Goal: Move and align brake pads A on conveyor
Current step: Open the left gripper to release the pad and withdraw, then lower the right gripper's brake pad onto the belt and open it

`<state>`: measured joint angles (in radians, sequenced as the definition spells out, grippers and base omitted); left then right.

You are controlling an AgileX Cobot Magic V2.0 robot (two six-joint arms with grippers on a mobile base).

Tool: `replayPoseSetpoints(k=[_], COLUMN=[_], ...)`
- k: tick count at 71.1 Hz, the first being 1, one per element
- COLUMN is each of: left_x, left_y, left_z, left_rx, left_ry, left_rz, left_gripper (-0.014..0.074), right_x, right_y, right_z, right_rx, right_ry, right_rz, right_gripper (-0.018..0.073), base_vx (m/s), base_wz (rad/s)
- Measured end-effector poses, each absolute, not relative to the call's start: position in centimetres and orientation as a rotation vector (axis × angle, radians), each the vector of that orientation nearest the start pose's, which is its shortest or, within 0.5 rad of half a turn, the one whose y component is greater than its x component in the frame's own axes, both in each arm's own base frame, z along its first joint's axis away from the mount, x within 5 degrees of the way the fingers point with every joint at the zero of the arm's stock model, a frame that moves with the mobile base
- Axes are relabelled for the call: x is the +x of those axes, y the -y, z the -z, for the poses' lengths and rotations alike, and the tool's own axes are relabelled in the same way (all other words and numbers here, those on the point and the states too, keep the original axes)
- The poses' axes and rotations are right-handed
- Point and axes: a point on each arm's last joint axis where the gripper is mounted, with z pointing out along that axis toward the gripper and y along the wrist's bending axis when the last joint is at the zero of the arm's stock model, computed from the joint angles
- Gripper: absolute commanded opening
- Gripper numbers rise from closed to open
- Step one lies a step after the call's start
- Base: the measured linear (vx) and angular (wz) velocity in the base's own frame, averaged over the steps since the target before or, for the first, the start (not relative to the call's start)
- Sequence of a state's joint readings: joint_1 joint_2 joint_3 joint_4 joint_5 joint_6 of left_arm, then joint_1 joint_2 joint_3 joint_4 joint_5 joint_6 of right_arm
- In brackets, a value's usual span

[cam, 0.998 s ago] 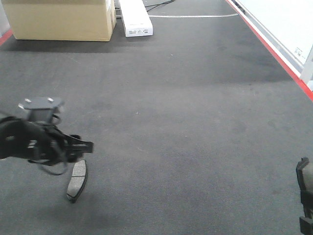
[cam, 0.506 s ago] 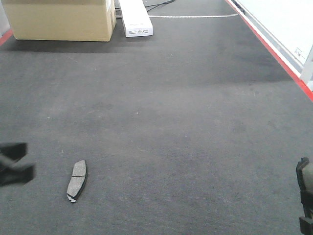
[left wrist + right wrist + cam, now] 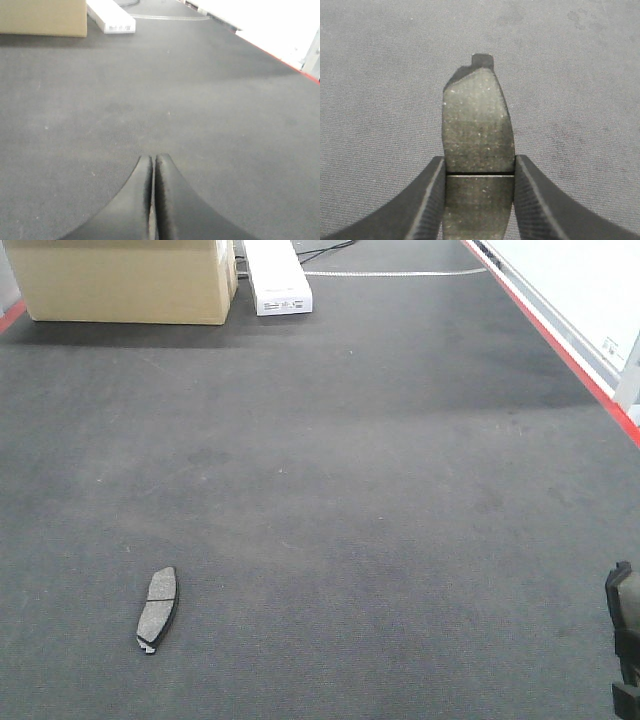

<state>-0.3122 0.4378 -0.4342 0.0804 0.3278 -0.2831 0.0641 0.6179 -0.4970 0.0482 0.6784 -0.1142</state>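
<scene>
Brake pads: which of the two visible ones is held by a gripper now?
The held pad, clamped at its groove between the fingers of the right gripper. The other pad lies free on the conveyor, touched by nothing.

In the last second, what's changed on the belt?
The left arm drew back from the pad and off the left edge of the front view. The left pincer is now shut and empty. The pad lies where it was on the belt. The right pincer stays clamped on a second pad, and the box has not moved.
</scene>
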Motion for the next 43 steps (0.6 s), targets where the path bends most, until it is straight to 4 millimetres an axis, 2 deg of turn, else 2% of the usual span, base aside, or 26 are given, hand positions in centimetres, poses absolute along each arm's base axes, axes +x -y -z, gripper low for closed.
replayPoseSetpoints(k=[43], left_x=[9.31], left_y=[2.76], left_z=[-29.85], left_rx=[0.078], left_ry=[-1.823], left_rz=[0.345], left_gripper=[-0.0008], right_x=[11.31], right_y=[-1.21], right_z=[-27.22], right_rx=[-0.153], right_ry=[-2.273], right_rz=[-0.07], right_gripper=[0.0161], base_vx=[0.0], base_wz=[0.0])
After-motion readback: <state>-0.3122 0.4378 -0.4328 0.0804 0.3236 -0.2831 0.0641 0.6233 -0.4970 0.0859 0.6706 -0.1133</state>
